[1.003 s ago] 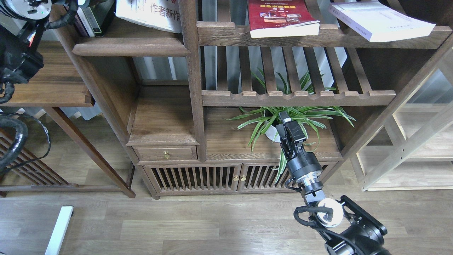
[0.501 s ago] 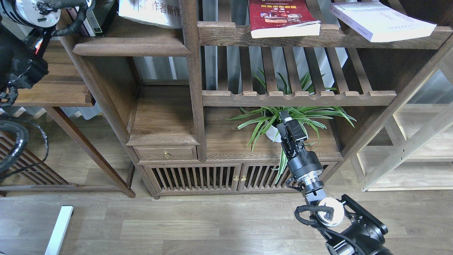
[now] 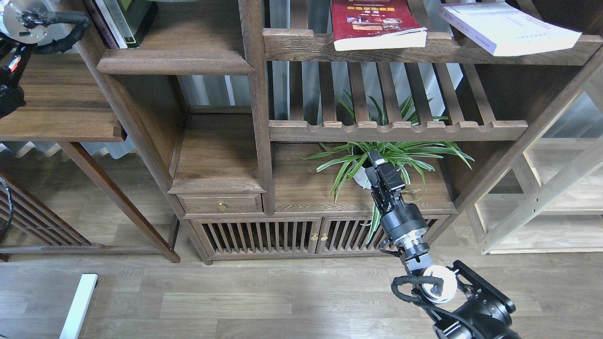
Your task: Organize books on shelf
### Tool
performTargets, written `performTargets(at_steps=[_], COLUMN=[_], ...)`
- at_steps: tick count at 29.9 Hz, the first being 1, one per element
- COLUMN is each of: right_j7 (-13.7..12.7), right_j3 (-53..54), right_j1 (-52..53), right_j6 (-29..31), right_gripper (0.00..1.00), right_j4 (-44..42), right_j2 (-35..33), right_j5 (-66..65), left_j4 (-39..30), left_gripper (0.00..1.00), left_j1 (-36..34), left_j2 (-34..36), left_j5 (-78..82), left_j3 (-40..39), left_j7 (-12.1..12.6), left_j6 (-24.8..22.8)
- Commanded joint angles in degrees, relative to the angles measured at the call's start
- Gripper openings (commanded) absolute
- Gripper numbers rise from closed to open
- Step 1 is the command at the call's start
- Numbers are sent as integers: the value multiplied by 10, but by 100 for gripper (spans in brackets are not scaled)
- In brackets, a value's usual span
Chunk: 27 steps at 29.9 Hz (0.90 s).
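The red book (image 3: 377,23) with small photos lies flat on the upper slatted shelf, its page edge over the front rail. The thick pale lavender-white book (image 3: 509,27) lies flat on the same slatted shelf at the far right. The white book with Chinese characters is out of view. The solid dark-brown shelf (image 3: 174,61) with the moulded front edge is at upper left. My left arm (image 3: 23,21) enters at the top left; its gripper is above the frame. My right gripper (image 3: 384,169) is low, in front of the plant, fingers together and empty.
Two upright books (image 3: 120,19) stand at the left end of the solid shelf. A potted spider plant (image 3: 377,155) stands on the cabinet top right behind my right gripper. A slatted lower shelf (image 3: 395,129) is above it. A side table (image 3: 61,113) is at the left.
The white book with Chinese characters has risen out of the top of the view, off the solid shelf. My left arm has moved up and left. My right arm has barely moved.
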Motion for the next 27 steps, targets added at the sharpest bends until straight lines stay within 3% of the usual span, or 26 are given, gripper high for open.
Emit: performTargets(at_steps=[1, 12, 17, 23, 27], right_j7=[0, 0, -1, -1, 0], right_j3=[0, 0, 0, 3, 4], right_j1=[-8, -16, -22, -23, -24], right_j6=[0, 0, 0, 0, 0], right_gripper=[74, 74, 74, 74, 74], right_j4=[2, 4, 4, 8, 10], right_j2=[-1, -3, -2, -8, -15], right_j5=[0, -1, -1, -1, -1], left_j4=[1, 3, 6, 6, 6], left_gripper=[1, 2, 2, 4, 7], left_j1=[4, 23, 24, 36, 47], left_j2=[-4, -26, -49, -52, -52], left_j5=[1, 0, 1, 2, 1], left_j3=[37, 86, 106, 143, 165], left_j7=[-61, -169, -192, -239, -239], left_j6=[24, 67, 95, 124, 174])
